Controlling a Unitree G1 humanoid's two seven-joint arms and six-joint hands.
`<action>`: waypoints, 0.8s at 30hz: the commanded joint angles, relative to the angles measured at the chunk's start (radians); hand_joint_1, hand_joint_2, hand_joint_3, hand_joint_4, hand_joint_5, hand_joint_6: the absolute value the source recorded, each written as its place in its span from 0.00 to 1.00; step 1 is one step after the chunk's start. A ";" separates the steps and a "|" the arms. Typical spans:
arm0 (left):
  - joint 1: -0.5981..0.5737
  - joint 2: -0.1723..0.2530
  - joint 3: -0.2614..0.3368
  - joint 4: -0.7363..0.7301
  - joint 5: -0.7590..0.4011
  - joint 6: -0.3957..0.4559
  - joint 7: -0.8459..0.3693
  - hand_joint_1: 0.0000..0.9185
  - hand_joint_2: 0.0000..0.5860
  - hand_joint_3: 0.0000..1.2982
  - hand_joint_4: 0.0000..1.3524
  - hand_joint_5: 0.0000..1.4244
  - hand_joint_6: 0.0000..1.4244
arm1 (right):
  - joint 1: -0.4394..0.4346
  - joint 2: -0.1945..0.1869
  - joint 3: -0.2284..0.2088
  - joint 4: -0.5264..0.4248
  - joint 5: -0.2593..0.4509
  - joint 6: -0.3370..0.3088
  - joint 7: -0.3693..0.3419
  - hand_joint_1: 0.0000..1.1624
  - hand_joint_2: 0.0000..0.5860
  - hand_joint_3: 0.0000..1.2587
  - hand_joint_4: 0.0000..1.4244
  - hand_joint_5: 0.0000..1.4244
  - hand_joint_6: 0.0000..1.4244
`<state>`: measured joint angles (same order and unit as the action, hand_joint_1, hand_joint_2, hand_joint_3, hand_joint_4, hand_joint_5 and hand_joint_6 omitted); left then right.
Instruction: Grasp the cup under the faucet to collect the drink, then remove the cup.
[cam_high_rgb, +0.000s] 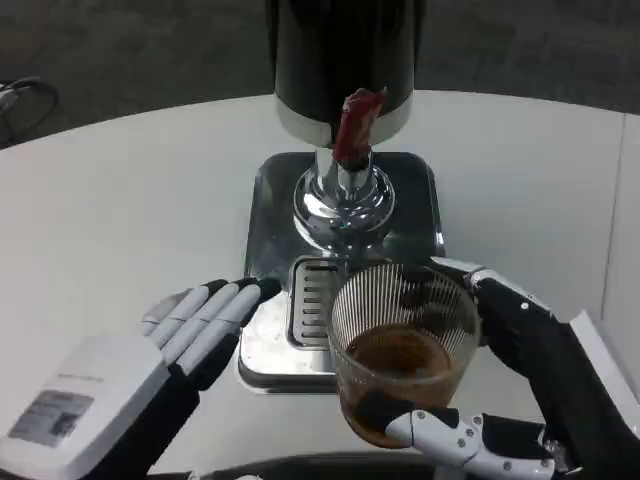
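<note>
A clear ribbed cup (403, 345) with brown drink in its bottom is held up in front of the dispenser's drip tray (310, 300), a little nearer to me than the chrome faucet (345, 195) with its red lever (357, 125). My right hand (510, 385) grips the cup, thumb across its near base and fingers around its right and far side. My left hand (205, 320) is held up above the table with fingers straight, their tips appearing near the left edge of the metal base (270, 200), holding nothing.
The black dispenser body (345, 55) rises over the faucet at the top centre. White round table (120, 200) spreads to both sides, with bare room left and right of the base. Dark floor lies beyond the far edge.
</note>
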<state>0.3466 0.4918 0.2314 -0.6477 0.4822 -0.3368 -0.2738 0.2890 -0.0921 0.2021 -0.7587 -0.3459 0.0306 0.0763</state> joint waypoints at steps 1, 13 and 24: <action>0.020 -0.001 0.005 -0.015 0.003 0.007 -0.007 0.00 0.15 0.02 0.00 0.00 0.01 | -0.001 0.002 0.004 -0.047 0.010 -0.013 0.002 0.75 0.36 0.57 0.59 0.61 0.32; 0.031 -0.003 0.020 -0.032 -0.003 0.007 -0.006 0.00 0.15 0.02 0.00 0.00 0.01 | 0.016 -0.010 -0.001 -0.065 0.009 -0.021 0.009 0.76 0.36 0.58 0.59 0.62 0.33; 0.039 0.001 0.032 -0.038 -0.010 0.013 -0.013 0.00 0.15 0.02 0.00 0.00 0.01 | 0.054 -0.021 -0.009 -0.098 0.044 -0.018 0.016 0.76 0.35 0.58 0.59 0.63 0.33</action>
<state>0.3739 0.4917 0.2568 -0.6757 0.4800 -0.3302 -0.2741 0.3440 -0.1195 0.1918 -0.8167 -0.3258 0.0309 0.0897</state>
